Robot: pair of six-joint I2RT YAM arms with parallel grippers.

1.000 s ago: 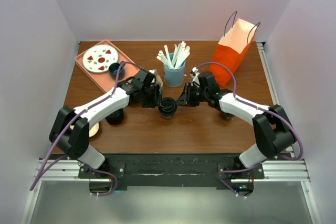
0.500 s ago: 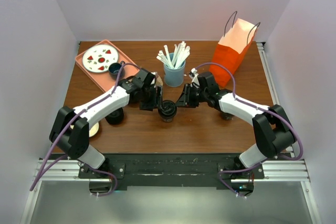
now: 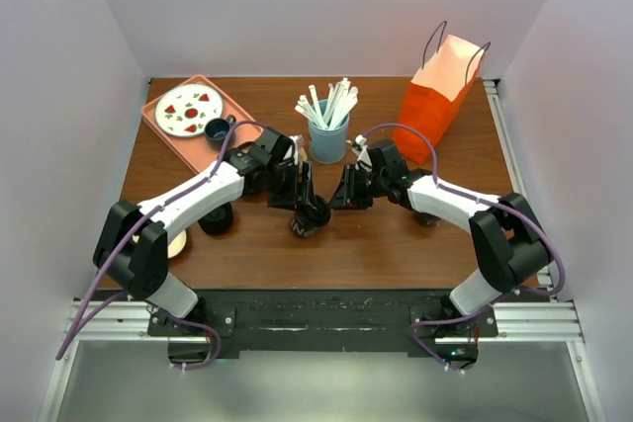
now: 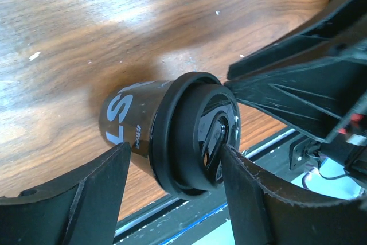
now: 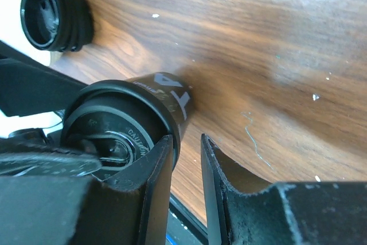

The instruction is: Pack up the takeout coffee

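The table is of dark brown wood with clear grain, and the right wrist view shows some small white specks and a thin scratch on it. Pale, plain walls close it on three sides. The coffee cup, black with a black lid, is near the middle of the table, tilted and not upright, between the two arms. The left gripper has its fingers spread wide, one on each side of the cup; if they press on it I cannot tell. The right gripper has its fingers drawn close, with only a narrow slit between, and the tips are at the rim of the lid; if they pinch this rim I cannot tell. At the back right stands an orange paper bag, upright and open at the top. At the back middle is a blue cup full of white sticks. At the back left lies a pink tray with a patterned plate and a small dark cup on it. A black round thing lies beside the left arm.
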